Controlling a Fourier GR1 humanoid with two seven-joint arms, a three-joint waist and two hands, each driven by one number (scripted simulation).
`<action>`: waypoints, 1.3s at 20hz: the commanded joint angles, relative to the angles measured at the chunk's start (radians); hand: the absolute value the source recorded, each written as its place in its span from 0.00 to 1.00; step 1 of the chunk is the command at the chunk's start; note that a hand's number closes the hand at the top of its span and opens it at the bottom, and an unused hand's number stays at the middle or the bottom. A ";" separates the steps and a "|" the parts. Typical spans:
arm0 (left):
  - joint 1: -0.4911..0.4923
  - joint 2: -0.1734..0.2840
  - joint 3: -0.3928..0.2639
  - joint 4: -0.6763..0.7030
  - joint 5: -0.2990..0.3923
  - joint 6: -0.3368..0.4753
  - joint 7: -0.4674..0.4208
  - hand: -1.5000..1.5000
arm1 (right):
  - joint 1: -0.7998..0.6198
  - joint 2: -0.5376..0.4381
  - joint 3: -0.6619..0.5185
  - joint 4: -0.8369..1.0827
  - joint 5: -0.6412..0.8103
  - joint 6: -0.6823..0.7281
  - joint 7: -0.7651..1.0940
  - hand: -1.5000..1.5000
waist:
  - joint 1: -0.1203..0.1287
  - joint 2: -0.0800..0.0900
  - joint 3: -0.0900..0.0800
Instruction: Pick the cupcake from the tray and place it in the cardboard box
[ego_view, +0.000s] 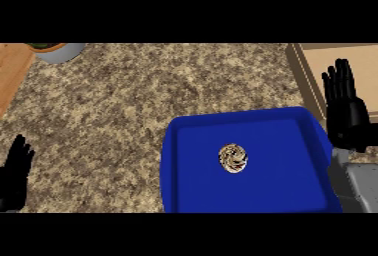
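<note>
A small cupcake (233, 158) with swirled brown and white topping sits in the middle of the blue tray (192, 145) at the lower centre of the head view. The cardboard box (310, 65) lies at the upper right, partly cut by the frame edge. My right hand (347, 115) is open with fingers straight, hovering over the tray's right rim and the box's near side, to the right of the cupcake and apart from it. My left hand (15, 172) rests open at the far left edge, fingers up, holding nothing.
A grey bowl (59, 50) with something orange and green in it stands at the back left. A wooden surface (11, 75) borders the speckled stone counter (111, 110) on the left.
</note>
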 joint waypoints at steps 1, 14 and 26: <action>-0.038 0.049 -0.032 -0.044 -0.056 -0.027 -0.013 0.50 | 0.016 0.007 0.005 -0.070 0.028 -0.059 0.036 0.00 | 0.002 -0.029 -0.055; -0.242 0.121 -0.218 -0.236 -0.176 -0.280 -0.123 0.50 | 0.305 -0.324 0.182 -0.495 0.529 -0.147 0.311 0.00 | -0.034 -0.036 -0.059; -0.332 0.026 -0.281 -0.235 -0.229 -0.269 -0.076 0.50 | 0.276 -0.503 0.452 -0.793 0.810 0.277 0.878 0.00 | 0.030 -0.023 -0.062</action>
